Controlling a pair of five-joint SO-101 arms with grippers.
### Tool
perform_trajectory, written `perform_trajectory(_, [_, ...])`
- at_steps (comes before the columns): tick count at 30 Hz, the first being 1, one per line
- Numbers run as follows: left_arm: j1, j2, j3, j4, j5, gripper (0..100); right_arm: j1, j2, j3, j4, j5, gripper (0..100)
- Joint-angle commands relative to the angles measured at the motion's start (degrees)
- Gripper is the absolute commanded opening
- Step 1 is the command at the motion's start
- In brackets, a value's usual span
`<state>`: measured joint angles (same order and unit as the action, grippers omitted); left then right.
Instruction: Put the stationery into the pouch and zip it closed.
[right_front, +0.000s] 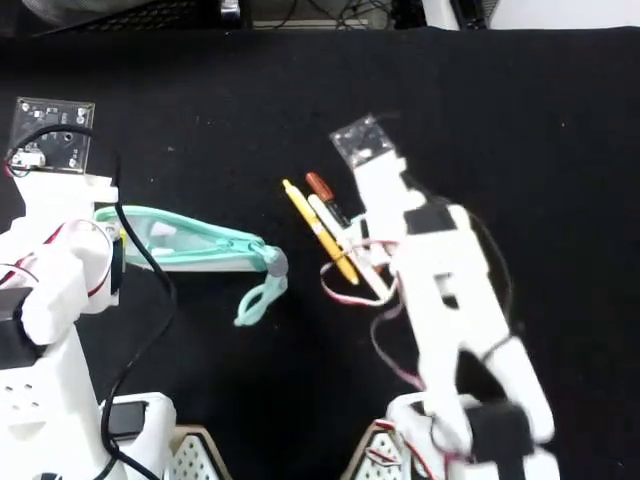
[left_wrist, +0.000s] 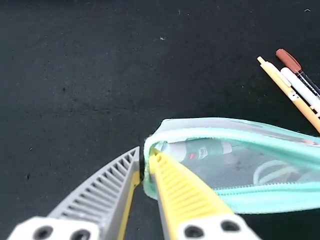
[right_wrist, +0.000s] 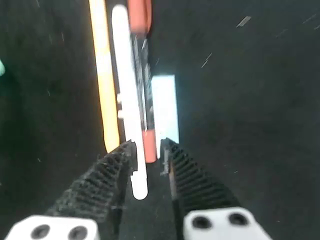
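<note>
Pouch lies flat on the counter, mouth unzipped. Left end effector is clamped on the pouch's end lip, one jaw inside and one outside, probably to hold the mouth open and steady for loading. A labelled tube already sits inside.

Yellow pen, white pen and marker lie side by side just beyond the pouch's zip-pull end. Right end effector hangs over them, jaws narrow and straddling the near ends of the white pen and marker, not yet lifting. Likely step: first pickup.
</note>
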<state>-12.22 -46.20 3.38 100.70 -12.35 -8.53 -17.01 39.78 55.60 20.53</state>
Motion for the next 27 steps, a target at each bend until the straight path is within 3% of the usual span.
perform_trajectory(1, [-0.6,-0.3,0.0,-0.1,-0.5,3,1.1,7.2,-7.2,-1.2,1.1,10.6])
perform_trajectory(10, [-0.6,-0.3,0.0,-0.1,-0.5,3,0.1,20.3,-19.5,-1.1,0.9,10.9])
perform_trajectory(19, [-0.6,0.2,-0.1,-0.1,-0.5,3,0.1,30.2,-22.5,-1.1,3.2,10.9])
perform_trajectory(27, [-0.6,0.0,0.0,-0.1,-0.5,3,4.8,36.4,-28.6,-1.1,4.0,10.8])
